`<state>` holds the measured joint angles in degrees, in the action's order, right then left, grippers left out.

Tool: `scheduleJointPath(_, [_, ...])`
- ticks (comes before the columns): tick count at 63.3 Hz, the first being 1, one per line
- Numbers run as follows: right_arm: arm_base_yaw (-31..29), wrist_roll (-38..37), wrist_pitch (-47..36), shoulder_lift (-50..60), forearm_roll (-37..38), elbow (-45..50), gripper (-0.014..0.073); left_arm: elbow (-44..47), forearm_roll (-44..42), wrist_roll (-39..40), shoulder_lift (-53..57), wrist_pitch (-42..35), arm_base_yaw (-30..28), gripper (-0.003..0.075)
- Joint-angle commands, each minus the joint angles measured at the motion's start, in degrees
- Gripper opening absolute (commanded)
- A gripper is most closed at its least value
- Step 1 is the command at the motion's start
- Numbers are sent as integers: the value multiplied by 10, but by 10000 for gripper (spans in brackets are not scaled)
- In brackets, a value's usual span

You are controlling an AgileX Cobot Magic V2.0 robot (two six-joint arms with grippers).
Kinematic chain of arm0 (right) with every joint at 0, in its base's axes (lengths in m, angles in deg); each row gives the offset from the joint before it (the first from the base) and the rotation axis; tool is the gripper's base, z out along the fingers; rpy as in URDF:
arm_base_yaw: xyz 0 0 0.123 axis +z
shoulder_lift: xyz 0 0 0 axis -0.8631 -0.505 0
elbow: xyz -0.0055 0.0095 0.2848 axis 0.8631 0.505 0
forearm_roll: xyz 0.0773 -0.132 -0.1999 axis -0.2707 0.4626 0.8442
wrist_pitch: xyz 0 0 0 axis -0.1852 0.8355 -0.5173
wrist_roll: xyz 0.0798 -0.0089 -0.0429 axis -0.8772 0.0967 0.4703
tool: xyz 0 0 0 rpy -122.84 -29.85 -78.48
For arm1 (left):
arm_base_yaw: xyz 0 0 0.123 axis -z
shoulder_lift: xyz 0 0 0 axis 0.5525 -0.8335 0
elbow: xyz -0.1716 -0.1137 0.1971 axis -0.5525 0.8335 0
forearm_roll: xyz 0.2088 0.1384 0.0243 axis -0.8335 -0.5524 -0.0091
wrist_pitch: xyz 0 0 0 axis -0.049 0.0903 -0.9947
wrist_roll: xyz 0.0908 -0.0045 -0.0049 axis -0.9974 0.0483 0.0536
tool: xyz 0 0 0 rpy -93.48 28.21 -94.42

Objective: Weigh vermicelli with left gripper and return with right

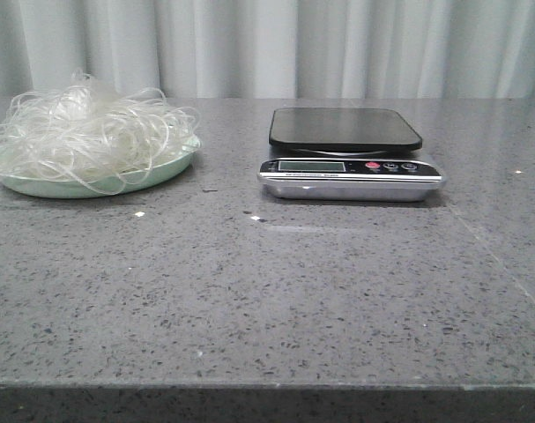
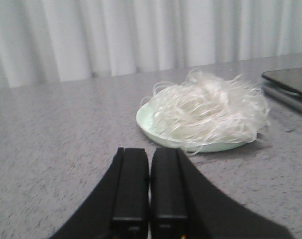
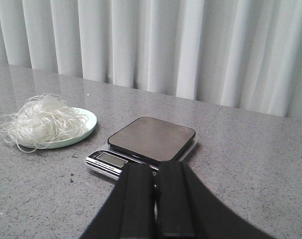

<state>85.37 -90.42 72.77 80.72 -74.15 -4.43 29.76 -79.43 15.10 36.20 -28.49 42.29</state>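
Note:
The vermicelli is a loose whitish tangle heaped on a pale green plate at the back left of the table. It also shows in the left wrist view as the vermicelli and in the right wrist view as the vermicelli. A kitchen scale with a bare black platform stands to the plate's right. My left gripper is shut and empty, short of the plate. My right gripper is shut and empty, in front of the scale. Neither gripper shows in the front view.
The grey speckled table ends in a front edge near the bottom of the front view. Pale curtains hang behind the table. A few small white crumbs lie in front of the plate.

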Motion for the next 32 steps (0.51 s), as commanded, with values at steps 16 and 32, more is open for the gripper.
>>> scheduleJointPath(16, [-4, 0, -43, -8, 6, -14, 181, 23, -35, 42, 12, -111, -42, 134])
scheduleJointPath(32, [-4, 0, -43, -8, 6, -14, 181, 23, -37, 95, 12, -115, -69, 134])
